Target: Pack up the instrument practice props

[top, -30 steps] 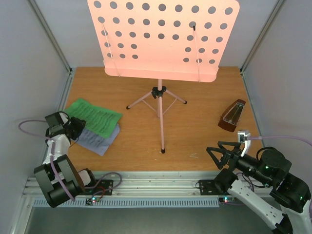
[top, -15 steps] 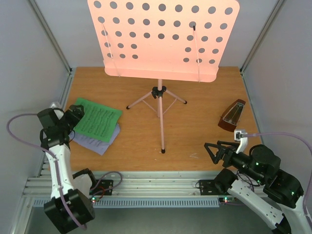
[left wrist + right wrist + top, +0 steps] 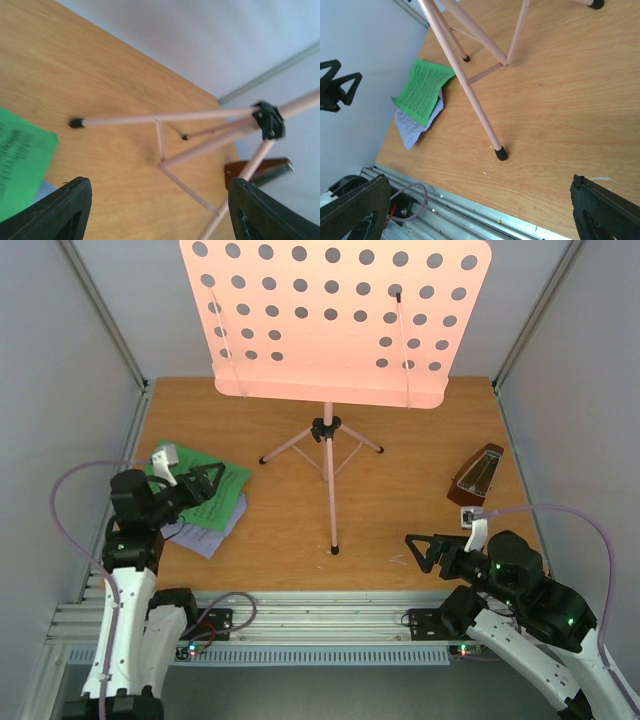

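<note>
Grey walls (image 3: 60, 390) close in the wooden table (image 3: 400, 500) on the left, right and far sides, and a metal rail runs along the near edge.

You see the pink music stand (image 3: 330, 385) as the largest thing. It stands upright at the far middle of the table. Its perforated desk faces the camera and its three thin legs are spread. One foot (image 3: 334, 550) comes toward the near edge, and the two other feet stay farther back.

Your left gripper (image 3: 213, 485) is at the near left, over the papers and pointing toward the stand. Its claw is wide, and in the wrist view only bare wood and the tripod legs show between the fingers, so it holds nothing. It does not touch the paper.

Your right gripper (image 3: 415, 552) is at the near right, above bare wood and pointing to the left. Its claw is wide too, and it is empty.

Both music sheets lie flat at the near left, beside the left wall. The green sheet (image 3: 232, 490) is on top. The pale blue sheet (image 3: 205, 535) is partly under it and sticks out toward the near side.

On the right side the small reddish-brown metronome (image 3: 477, 478) stands alone, well apart from the stand and far from the sheets. It is a little beyond your right gripper and does not touch it.
</note>
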`<state>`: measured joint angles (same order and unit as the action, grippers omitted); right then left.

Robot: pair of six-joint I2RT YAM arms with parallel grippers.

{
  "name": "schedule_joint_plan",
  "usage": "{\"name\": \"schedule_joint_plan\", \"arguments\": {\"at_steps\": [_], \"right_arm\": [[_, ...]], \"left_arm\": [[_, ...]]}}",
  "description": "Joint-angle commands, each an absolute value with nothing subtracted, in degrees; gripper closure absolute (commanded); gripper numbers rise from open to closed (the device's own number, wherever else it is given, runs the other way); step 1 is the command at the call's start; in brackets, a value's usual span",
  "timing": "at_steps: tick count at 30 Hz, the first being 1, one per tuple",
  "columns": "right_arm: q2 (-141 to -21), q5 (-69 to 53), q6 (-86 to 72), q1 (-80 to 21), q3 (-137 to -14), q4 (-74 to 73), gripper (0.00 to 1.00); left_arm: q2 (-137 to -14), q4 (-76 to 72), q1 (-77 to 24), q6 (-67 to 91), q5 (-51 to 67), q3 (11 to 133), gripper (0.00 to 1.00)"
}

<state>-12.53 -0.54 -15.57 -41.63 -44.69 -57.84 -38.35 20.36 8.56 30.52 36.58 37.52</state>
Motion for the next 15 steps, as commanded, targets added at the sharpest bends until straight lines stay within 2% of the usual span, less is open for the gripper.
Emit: {"name": "schedule_joint_plan", "arguments": {"at_steps": [1,9,15], "right_arm": [[-11.4,-0.2,-16.9,-41.5,-43.4,-55.5,0.01],[-12.9,1.1,-19.3,-41.6,-41.9,-53.1,0.02],[-13.9,1.2,-19.3,-41.6,-42.7,-52.9,0.02]], "left_arm": [[-37.7,8.0,0.9,41.2,37.1,32.1,0.25],[-53.5,-6.9,-23.9,45.7,26.3,35.2,0.24],[-67.2,-20.8,-33.0,54.6,22.9,41.1,0.32]]}}
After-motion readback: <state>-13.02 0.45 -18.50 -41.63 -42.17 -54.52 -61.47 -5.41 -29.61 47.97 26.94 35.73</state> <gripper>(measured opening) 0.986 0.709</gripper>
